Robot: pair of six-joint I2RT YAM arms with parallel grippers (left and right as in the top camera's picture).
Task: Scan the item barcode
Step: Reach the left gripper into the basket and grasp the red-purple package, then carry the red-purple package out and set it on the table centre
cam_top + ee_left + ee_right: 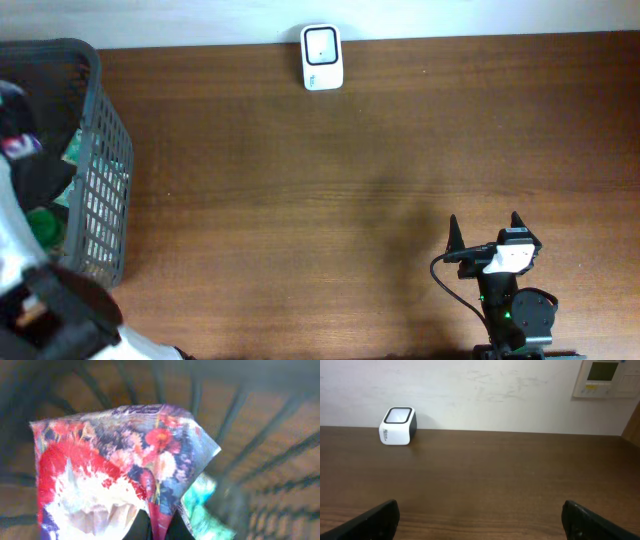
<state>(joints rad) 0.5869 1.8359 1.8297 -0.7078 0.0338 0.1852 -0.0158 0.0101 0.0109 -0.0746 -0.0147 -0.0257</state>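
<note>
Left gripper [150, 529], raised above the grey wire basket [105, 170] at the table's left edge: jaws together, apparently pinching the lower edge of a flower-printed packet [115, 470]. Right gripper [485, 230], near the front edge: jaws wide apart, empty. The white barcode scanner [322, 57] stands at the far edge. A good lift probably goes straight up, clears the basket wall and guards against slip. No barcode shows on the packet yet.

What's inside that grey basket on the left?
A flowery packet fills the left wrist view, with a teal item behind it. From overhead, a green item shows inside the basket. The robot's arm and the packet cover the rest.
</note>
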